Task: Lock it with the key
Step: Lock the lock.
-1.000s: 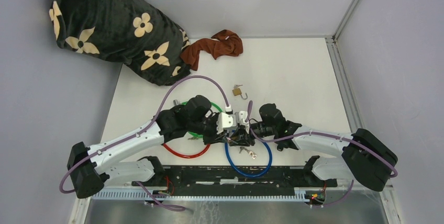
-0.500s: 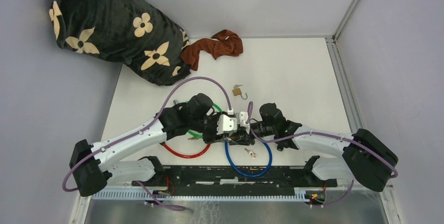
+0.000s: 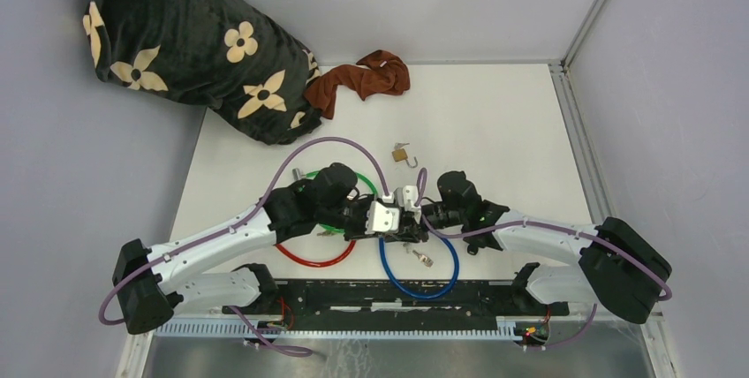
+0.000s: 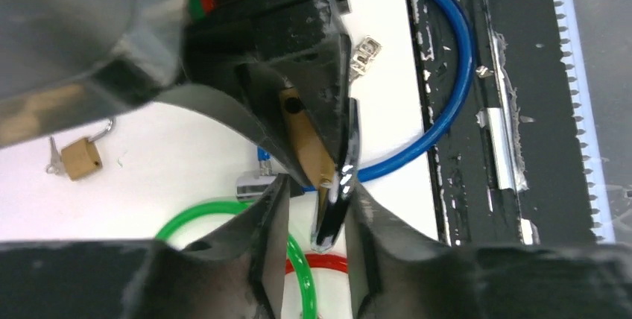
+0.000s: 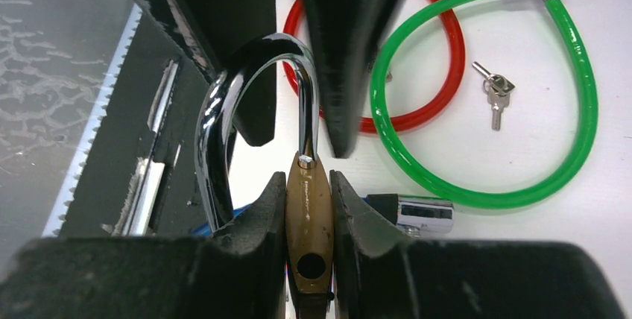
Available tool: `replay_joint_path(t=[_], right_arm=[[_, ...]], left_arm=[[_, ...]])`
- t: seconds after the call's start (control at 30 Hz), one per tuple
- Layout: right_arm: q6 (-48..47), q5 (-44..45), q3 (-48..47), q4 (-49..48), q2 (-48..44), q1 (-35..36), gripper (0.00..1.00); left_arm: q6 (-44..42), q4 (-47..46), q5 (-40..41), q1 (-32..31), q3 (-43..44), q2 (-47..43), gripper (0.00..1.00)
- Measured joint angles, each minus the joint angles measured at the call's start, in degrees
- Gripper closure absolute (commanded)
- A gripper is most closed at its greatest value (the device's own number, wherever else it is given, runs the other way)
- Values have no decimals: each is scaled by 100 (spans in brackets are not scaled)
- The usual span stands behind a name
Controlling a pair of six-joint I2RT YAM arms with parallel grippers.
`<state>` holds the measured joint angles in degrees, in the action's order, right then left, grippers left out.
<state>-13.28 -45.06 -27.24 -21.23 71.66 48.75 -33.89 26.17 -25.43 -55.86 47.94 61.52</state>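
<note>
White tabletop [image 3: 495, 131] lay between grey walls, with a flowered blanket [image 3: 177, 34] heaped at its far left corner and a brown cloth [image 3: 362, 78] beside it. Nearer the middle, the left gripper [image 4: 314, 194] reached in from the left. Its fingers [image 4: 272, 215] were partly parted and straddled the chrome shackle [image 5: 257, 54] without visibly clamping it. A gap showed on one side, and the other finger stood just beside the steel.

The brass padlock [image 5: 309, 218] hung above the table at mid-front, over the blue cable loop [image 3: 419, 281]. The right gripper [image 5: 307, 181] held it, pinched narrow across the flat faces of the body. The lock's long axis ran from the right gripper toward the left one, shackle end leading. One leg sat in the body while the other hung free beside it, so the lock was open.

A bunch of keys [image 3: 422, 259] lay on the table inside the blue loop, just below both grippers, and neither gripper held it. By my reading the left arm was the free one and the nearer to the shackle. Any push to close it would have to run along that axis, into the right gripper's hold.
</note>
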Motion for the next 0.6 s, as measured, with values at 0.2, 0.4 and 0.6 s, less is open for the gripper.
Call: replay_joint_path(t=[0.2,0.4,0.6], right_arm=[[103,-138,-20,219,-13,-44,96],[105,-109,-11,267,-105,-103,47],[59,216,485,-212,-546,-457,24]], left_arm=[[-313,118,-22,-136,-46,0,98],[-286,120,-48,-151,-20,-11,98],[146,195,210,-157,-13,-50,98]])
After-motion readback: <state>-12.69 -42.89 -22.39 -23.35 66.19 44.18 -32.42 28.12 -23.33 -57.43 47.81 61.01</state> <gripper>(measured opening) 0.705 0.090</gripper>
